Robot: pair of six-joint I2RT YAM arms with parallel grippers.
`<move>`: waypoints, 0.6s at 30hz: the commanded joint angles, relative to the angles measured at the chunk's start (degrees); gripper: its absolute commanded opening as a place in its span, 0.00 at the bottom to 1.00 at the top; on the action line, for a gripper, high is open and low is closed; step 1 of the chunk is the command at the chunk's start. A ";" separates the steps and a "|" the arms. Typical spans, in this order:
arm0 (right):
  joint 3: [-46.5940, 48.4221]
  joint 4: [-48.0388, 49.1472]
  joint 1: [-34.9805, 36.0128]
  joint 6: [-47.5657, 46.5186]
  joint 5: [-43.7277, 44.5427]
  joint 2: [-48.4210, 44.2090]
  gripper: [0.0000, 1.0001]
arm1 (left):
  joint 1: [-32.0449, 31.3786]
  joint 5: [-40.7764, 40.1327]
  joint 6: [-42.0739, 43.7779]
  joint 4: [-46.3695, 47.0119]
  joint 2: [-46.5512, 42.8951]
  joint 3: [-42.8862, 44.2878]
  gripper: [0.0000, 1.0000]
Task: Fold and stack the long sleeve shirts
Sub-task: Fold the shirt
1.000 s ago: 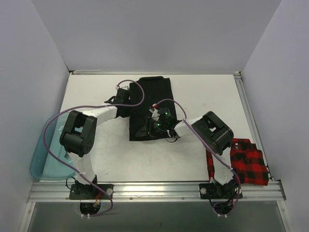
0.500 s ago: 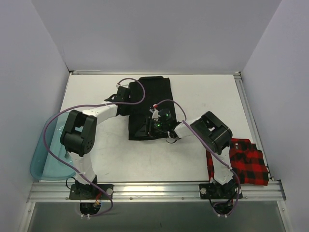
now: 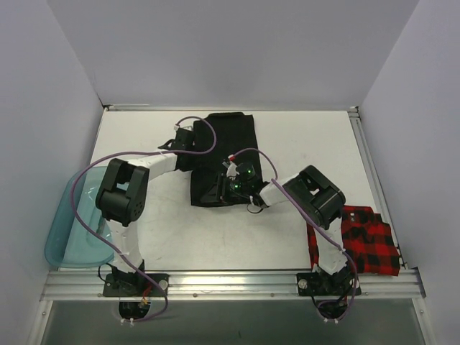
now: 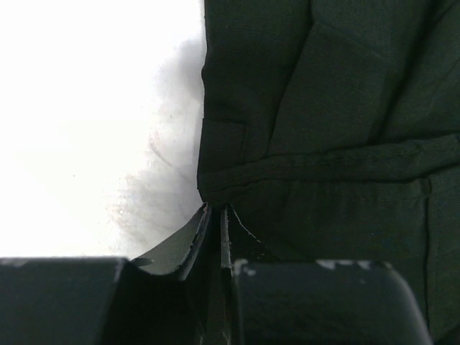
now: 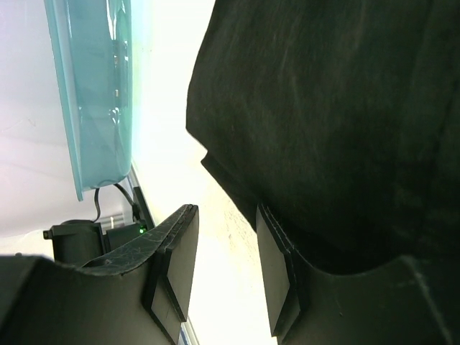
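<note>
Pale walls are enclosing a white surface (image 3: 302, 144) on three sides. Near its middle, reaching toward the far edge, the black shirt (image 3: 230, 140) is lying as a folded oblong, its long axis running from far edge to near edge and leaning slightly left at the near end. Which end is carrying the collar cannot be told.

The left hand (image 3: 189, 152) is sitting at the shirt's left edge, about halfway along. In the left wrist view its fingers (image 4: 194, 241) are standing almost together and pinching a folded hem of the black cloth, bare surface lying to the left of the grip.

The right hand (image 3: 223, 191) is resting at the shirt's near end, pointing toward the left edge. Its fingers (image 5: 176, 259) are standing apart with bare surface showing between them, gripping nothing, the shirt's near corner lying just beside one finger.

The check shirt (image 3: 366, 241) is lying bunched in the near right corner, well apart from both hands. A teal tub (image 3: 68, 237) is sitting at the near left edge.
</note>
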 commanded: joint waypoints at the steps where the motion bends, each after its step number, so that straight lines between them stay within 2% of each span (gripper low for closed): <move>1: -2.82 -6.66 0.26 -1.03 0.85 1.76 0.39 | 2.07 -3.47 1.09 8.57 1.22 2.97 0.15; 10: -4.05 -9.03 0.18 -0.41 0.50 0.79 0.39 | 3.30 -5.23 -0.40 15.25 1.58 0.96 0.16; 17: -4.32 -10.52 -0.43 -0.67 -1.78 -3.15 0.39 | 3.30 -2.78 -1.19 16.22 -2.10 -1.41 0.43; 18: -3.80 -12.01 -0.70 -1.20 -1.87 -4.21 0.39 | 3.30 -2.68 -1.54 16.48 -3.33 -2.12 0.51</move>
